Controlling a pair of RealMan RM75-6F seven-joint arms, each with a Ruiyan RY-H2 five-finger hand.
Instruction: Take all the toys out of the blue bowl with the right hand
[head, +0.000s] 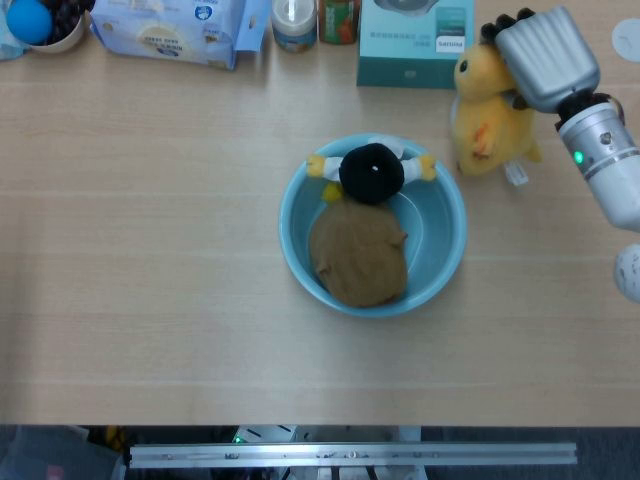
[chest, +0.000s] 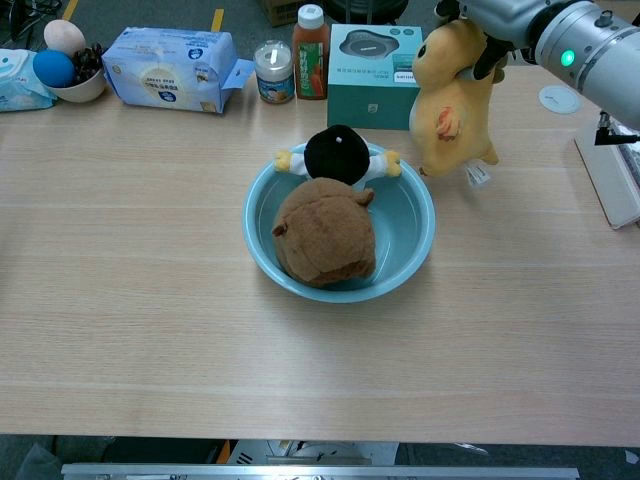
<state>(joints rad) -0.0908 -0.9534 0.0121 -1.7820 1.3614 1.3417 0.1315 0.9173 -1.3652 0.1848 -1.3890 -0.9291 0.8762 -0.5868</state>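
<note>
Right hand grips the yellow plush toy by its head, toy upright, out of the bowl and just beside its rim, near the teal box. Blue bowl sits below-left of the hand; it holds a brown plush toy and a black-headed plush leaning on the far rim. Left hand not visible in either view.

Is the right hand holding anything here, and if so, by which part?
Yes: the right hand holds the yellow plush toy by its head, at the top, beside the blue bowl. The left hand is not in view.
</note>
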